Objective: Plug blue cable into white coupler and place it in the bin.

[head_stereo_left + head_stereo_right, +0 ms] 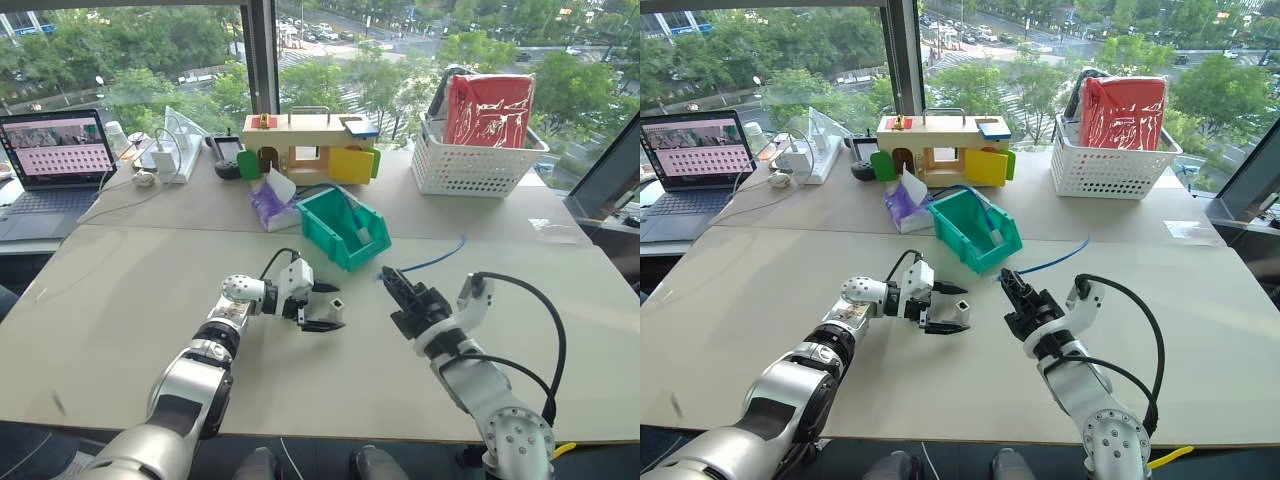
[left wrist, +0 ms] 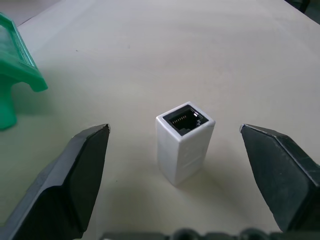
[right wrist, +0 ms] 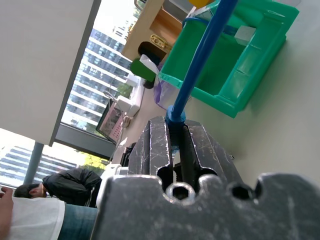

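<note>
A: Left gripper point(image 1: 325, 306) — state?

B: Fingers spread wide. The white coupler point(image 2: 184, 142) stands upright on the table point(image 1: 130, 310) between them, touching neither; its dark socket faces up, contact pins visible inside.

A: Right gripper point(image 1: 397, 287)?

B: Fingers pressed together on the blue cable point(image 3: 200, 62), clamped just behind its plug end. In the head view the cord runs from the fingertips toward 1 o'clock and hangs above the table.

A: Spacing between the two grippers?

B: Near, not touching. Left gripper at about 9 o'clock of the right one, bare tabletop between.

A: The bin point(image 1: 340, 228)?

B: Teal-green, at 12 o'clock of the coupler, near it. Cut-away front turned toward the right gripper. A small pale item lies inside; cannot tell what.

A: Surroundings?

B: Purple tissue pack point(image 1: 272, 203) touching the bin's 9 o'clock side. Wooden toy box point(image 1: 310, 147) behind it. White lattice basket point(image 1: 470, 160) with a red bag point(image 1: 487, 110) at 2 o'clock. Open laptop point(image 1: 52, 160) and a white charger with cords point(image 1: 160, 158) at 10 o'clock. Nothing lies between either gripper and the bin.

A: Legible writing?

B: None readable; laptop screen too small to make out.
</note>
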